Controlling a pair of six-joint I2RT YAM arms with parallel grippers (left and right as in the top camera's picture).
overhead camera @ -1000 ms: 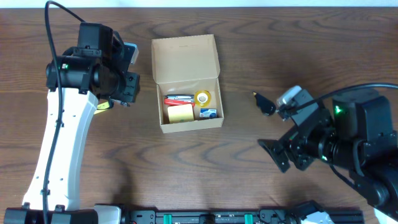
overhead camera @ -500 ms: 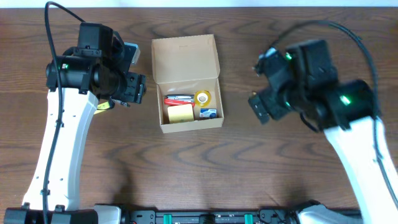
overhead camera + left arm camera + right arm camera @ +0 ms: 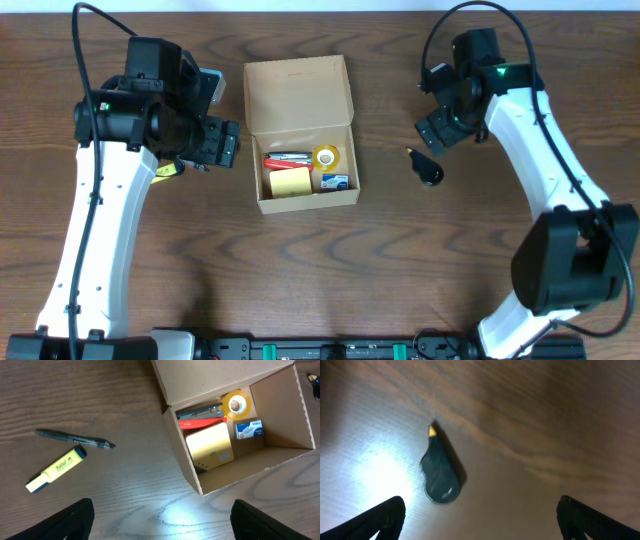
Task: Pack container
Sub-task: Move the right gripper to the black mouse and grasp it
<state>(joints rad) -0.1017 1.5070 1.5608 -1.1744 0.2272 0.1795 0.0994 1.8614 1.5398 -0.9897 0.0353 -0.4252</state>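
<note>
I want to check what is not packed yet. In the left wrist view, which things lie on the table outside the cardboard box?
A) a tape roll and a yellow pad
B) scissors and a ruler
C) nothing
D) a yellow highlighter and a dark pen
D: the yellow highlighter and the dark pen lie on the table beside the container.
</note>
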